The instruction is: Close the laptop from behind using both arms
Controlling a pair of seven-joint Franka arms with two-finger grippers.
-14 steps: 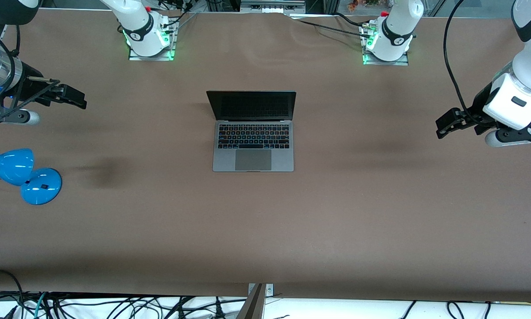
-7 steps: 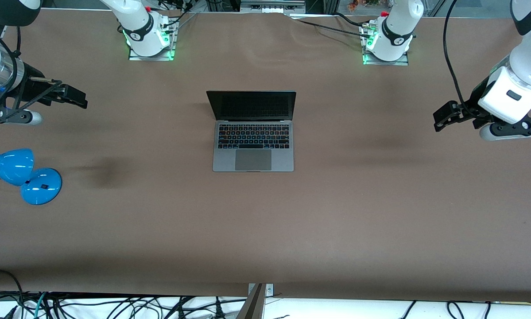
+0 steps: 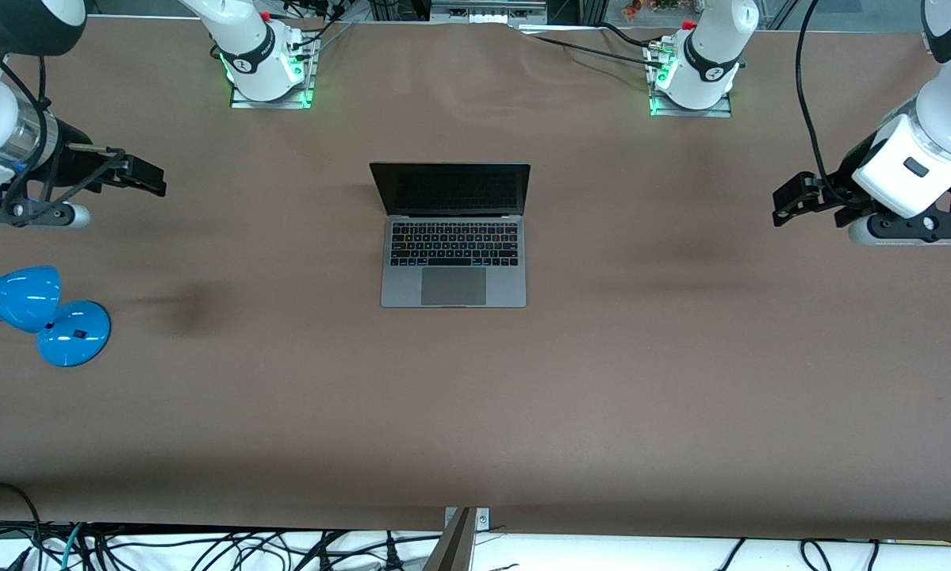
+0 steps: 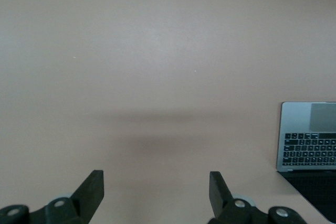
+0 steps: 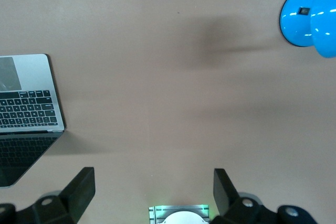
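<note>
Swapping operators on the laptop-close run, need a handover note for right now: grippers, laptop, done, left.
Left gripper: open, empty, over bare table toward the left arm's end.
Right gripper: open, empty, over bare table toward the right arm's end.
Laptop: mid-table, lid up, screen dark, keyboard facing the front camera, untouched.
Blue desk lamp: at the right arm's end, not involved.
Done: nothing yet.
Left: bring both grippers to the lid's back, push it shut.

The laptop (image 3: 452, 235) sits open at the table's (image 3: 475, 396) centre. At nine o'clock the right gripper (image 3: 148, 176) hovers, at three o'clock the left gripper (image 3: 788, 202).
</note>
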